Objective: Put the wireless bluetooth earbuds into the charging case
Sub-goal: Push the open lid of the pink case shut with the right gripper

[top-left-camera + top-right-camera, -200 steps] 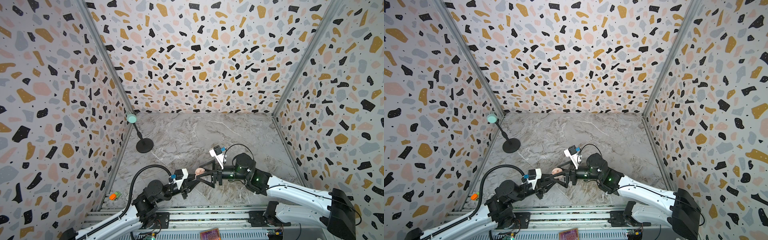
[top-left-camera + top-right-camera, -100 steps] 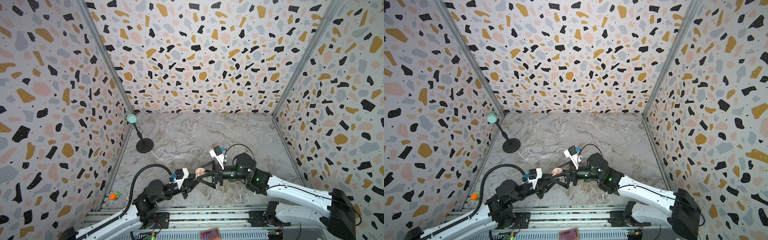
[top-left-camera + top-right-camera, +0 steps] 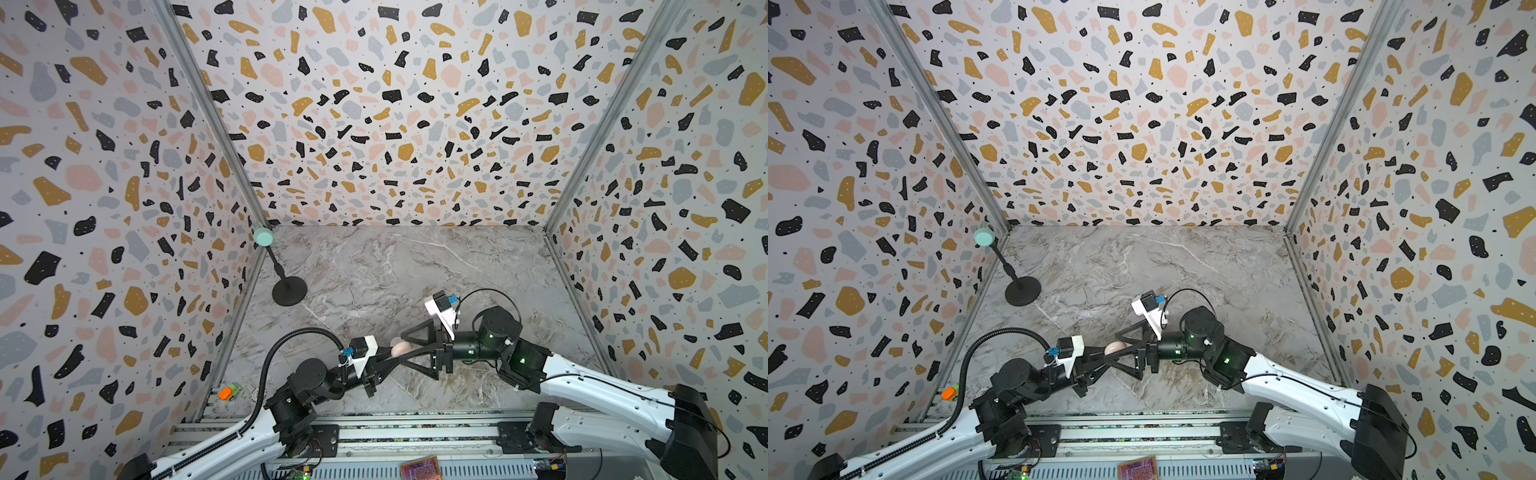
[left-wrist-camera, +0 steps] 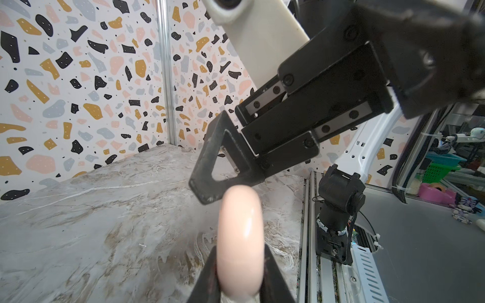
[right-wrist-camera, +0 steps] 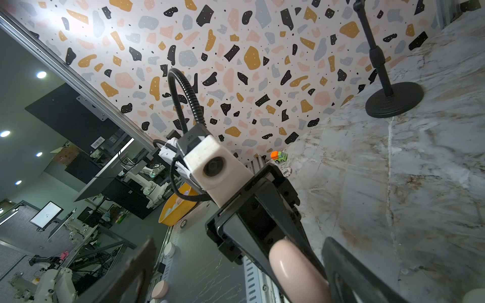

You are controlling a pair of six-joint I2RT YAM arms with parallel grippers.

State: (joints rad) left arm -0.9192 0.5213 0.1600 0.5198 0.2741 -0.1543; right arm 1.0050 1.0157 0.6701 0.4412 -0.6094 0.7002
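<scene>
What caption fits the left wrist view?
Left gripper shut on a pale pink case held edge-on over the marble table, with a finger of the open right gripper just beyond it.

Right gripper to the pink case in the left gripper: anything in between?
Nothing visible. The left gripper is shut on the pale pink charging case, and the open right gripper has a finger on either side of it. No earbuds show in any view.
</scene>
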